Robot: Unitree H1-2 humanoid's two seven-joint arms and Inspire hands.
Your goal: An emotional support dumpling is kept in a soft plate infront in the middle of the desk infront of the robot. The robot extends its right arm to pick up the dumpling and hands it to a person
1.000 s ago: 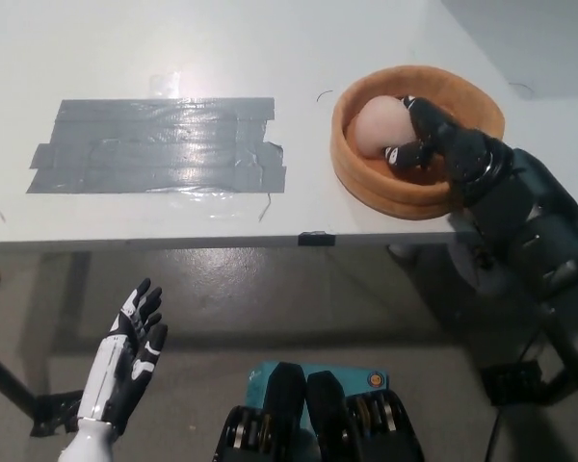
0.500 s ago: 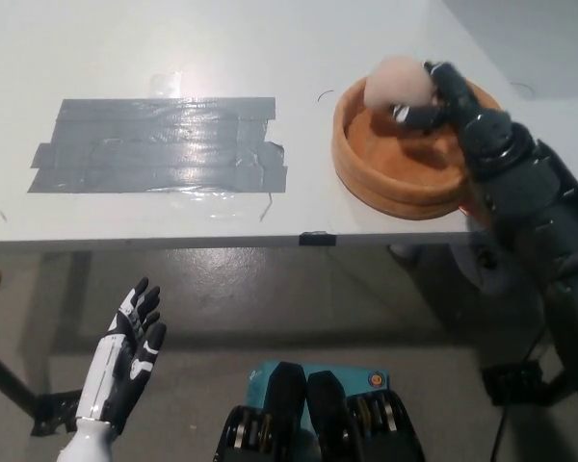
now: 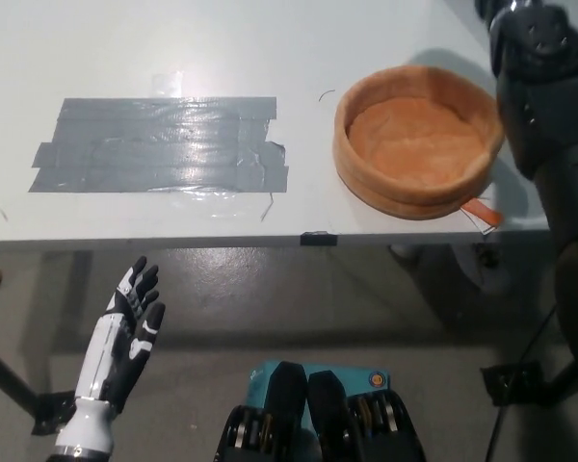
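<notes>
The soft orange plate [image 3: 416, 197] sits on the white desk [image 3: 299, 58] right of the middle, and its inside is bare. No dumpling shows in the head view. My black right arm [image 3: 544, 106] rises along the right edge, past the plate's far side, and leaves the picture at the top. Its hand lies beyond the frame, so whatever it holds is hidden. My white left hand [image 3: 125, 337] rests below the desk's front edge at the lower left, open, fingers spread and pointing up.
A patch of grey tape strips [image 3: 164, 144] covers the desk's left half. An orange tag [image 3: 479, 210] pokes out from under the plate at the desk's front right. The desk's front edge [image 3: 270, 239] crosses the picture, with grey floor below.
My right hand lifted the dumpling out of the plate and carried it up and away, out of the top of the picture. The plate now holds nothing. The left hand barely moved.
</notes>
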